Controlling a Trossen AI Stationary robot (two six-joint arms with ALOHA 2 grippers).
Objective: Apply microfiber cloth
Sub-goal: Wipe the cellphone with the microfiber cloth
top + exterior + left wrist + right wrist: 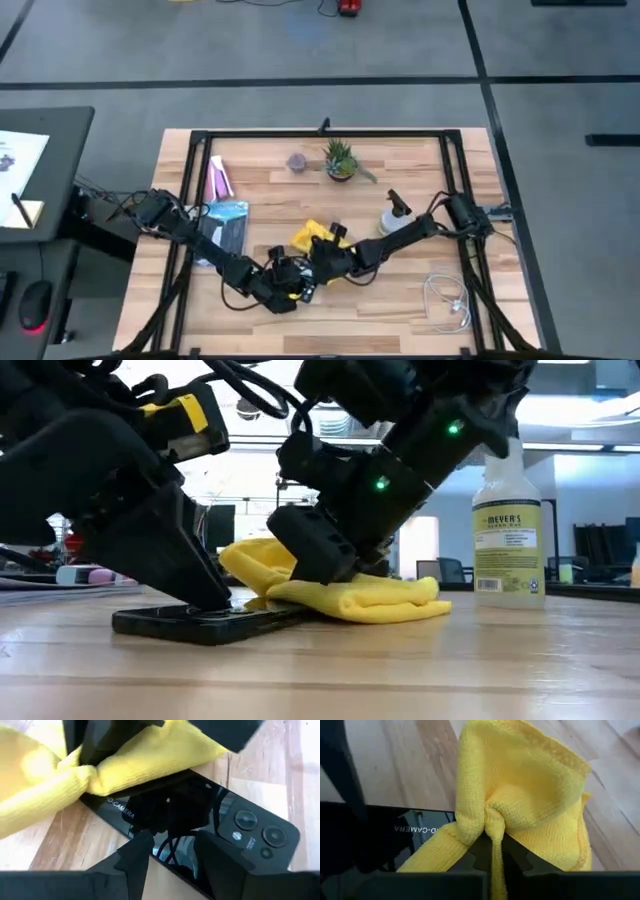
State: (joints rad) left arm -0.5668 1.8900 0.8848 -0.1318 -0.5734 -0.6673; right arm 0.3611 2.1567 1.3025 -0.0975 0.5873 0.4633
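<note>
- Low and centre in the overhead frame, my right hand (492, 842) is clenched on a pinched fold of the bright yellow, floppy microfiber cloth (520, 795), which lies bunched on the wooden desk (450, 670) with one edge lapping the flat black glass smartphone (200, 815).
- My left hand (170, 850) presses down on the phone, fingers spread, grasping nothing.
- Risk as I judge it: the thin fold could slip out mid-wipe.
- If the left hand's pressure eases, dragging the cloth could skid the phone across the desk.
</note>
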